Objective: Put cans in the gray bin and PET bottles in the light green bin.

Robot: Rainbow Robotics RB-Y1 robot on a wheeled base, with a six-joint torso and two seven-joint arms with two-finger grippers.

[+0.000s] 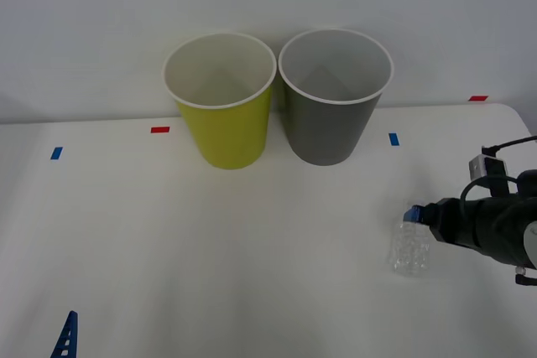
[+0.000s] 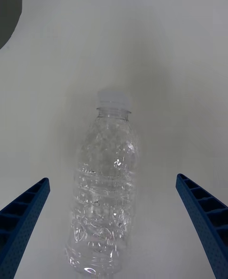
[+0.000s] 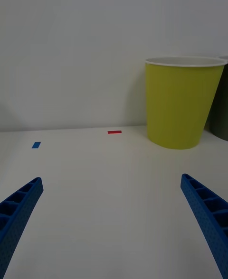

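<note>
The PET bottle [image 1: 410,249] lay on the table [image 1: 210,257] toward the robot's right, well apart from both bins, cap [image 2: 114,97] on and body crinkled and clear. The right tool [image 1: 413,217] was above the bottle, its two blue fingers [image 2: 24,212] spread wide on either side of the body with clear gaps on both, so released and not yet touching. The light green bin [image 1: 225,115] and the gray bin [image 1: 331,106] stood side by side at the back of the table, rims almost touching, the green one to the robot's left; what could be seen of both insides looked bare. No can was seen on the table. The left tool [image 3: 114,222] waited well above the near left of the table, fingers apart, grasping nothing, facing the light green bin. Judgement: sorting had not begun to pay off; nothing was binned. Left to do: close on the bottle, lift it, carry it across past the gray bin and drop it into the light green bin.
</note>
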